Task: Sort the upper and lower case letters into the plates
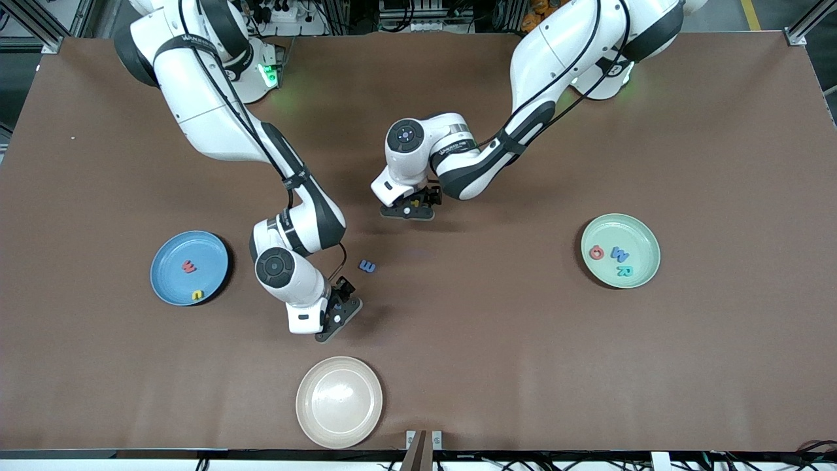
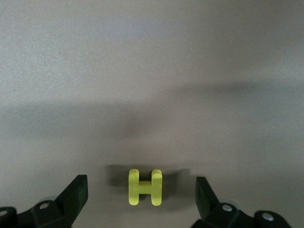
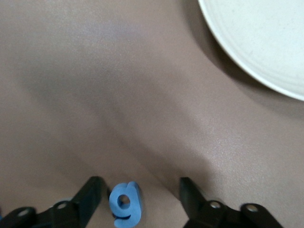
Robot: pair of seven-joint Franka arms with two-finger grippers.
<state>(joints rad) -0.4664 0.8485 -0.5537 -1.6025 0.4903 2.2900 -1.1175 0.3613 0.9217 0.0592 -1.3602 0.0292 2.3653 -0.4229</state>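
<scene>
A blue plate toward the right arm's end holds a red w and a small yellow letter. A mint green plate toward the left arm's end holds three letters: O, W and R. My left gripper is low at mid-table, open, with a yellow H lying between its fingers, untouched. My right gripper is low beside the cream plate, open round a blue g. The g sits close to one finger, with a clear gap to the other.
A loose blue letter lies on the brown table between the two grippers. A cream plate with nothing on it sits nearest the front camera, also seen as the cream plate in the right wrist view.
</scene>
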